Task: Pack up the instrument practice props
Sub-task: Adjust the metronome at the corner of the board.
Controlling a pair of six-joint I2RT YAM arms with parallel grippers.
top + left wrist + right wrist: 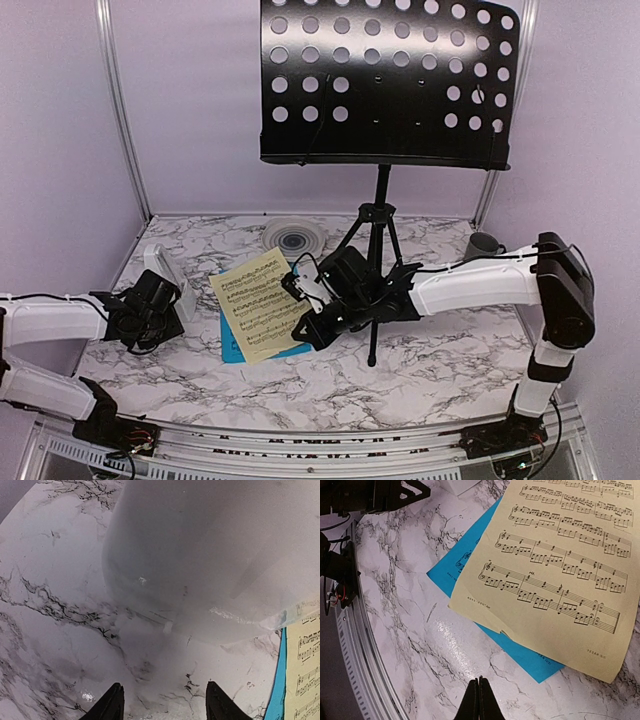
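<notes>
The black hole-punched music stand (385,80) stands on its tripod legs (375,235) at the back centre. A yellow sheet-music page (262,300) lies on a blue page (232,347) on the marble table. The small white metronome (163,266) stands at the left. My left gripper (170,298) is open and empty just short of the metronome (200,555), its fingertips (112,706) low over the table. My right gripper (310,328) is shut and empty, hovering at the near edge of the pages. In the right wrist view it (479,700) sits over bare marble next to the yellow page (560,560) and blue page (465,555).
A dark mug (483,245) stands at the back right. A round grey disc (293,238) lies at the back centre behind the pages. A tripod leg (372,340) comes down beside my right wrist. A metal rail (365,670) runs along the table's near edge.
</notes>
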